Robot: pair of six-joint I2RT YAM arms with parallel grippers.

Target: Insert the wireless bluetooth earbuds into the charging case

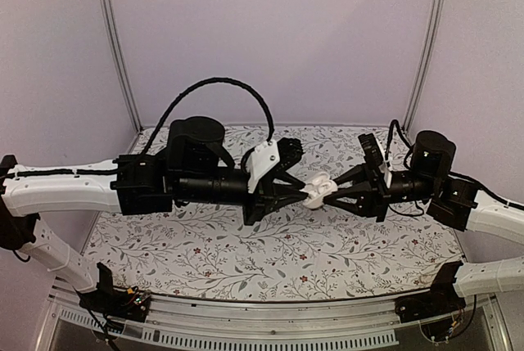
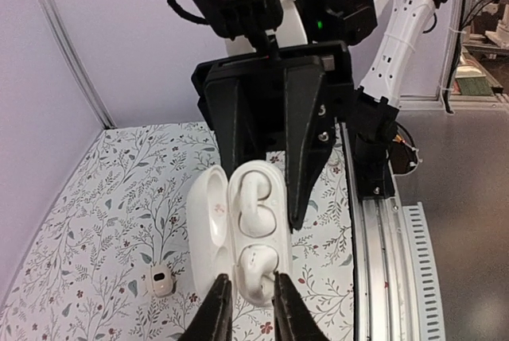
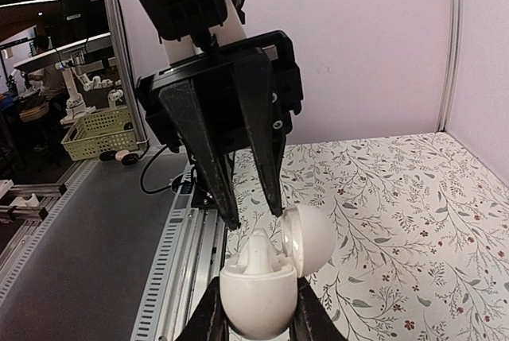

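Charging case (image 3: 258, 293), lid (image 3: 312, 238) open, lengthwise toward left gripper (image 2: 248, 303); right gripper (image 3: 257, 317) clamped on it, left unclear.

The table (image 1: 270, 245) is wearing a white cloth printed with grey leafy sprigs and small dark red flowers, and the cloth is lying flat across it. A slotted metal rail (image 1: 246, 322) is running along the near edge. In the left wrist view one small pale object (image 2: 161, 281) is resting on the cloth, well apart from the rail. It is showing a dark face, possibly a cap or tip, but it is too small to name.
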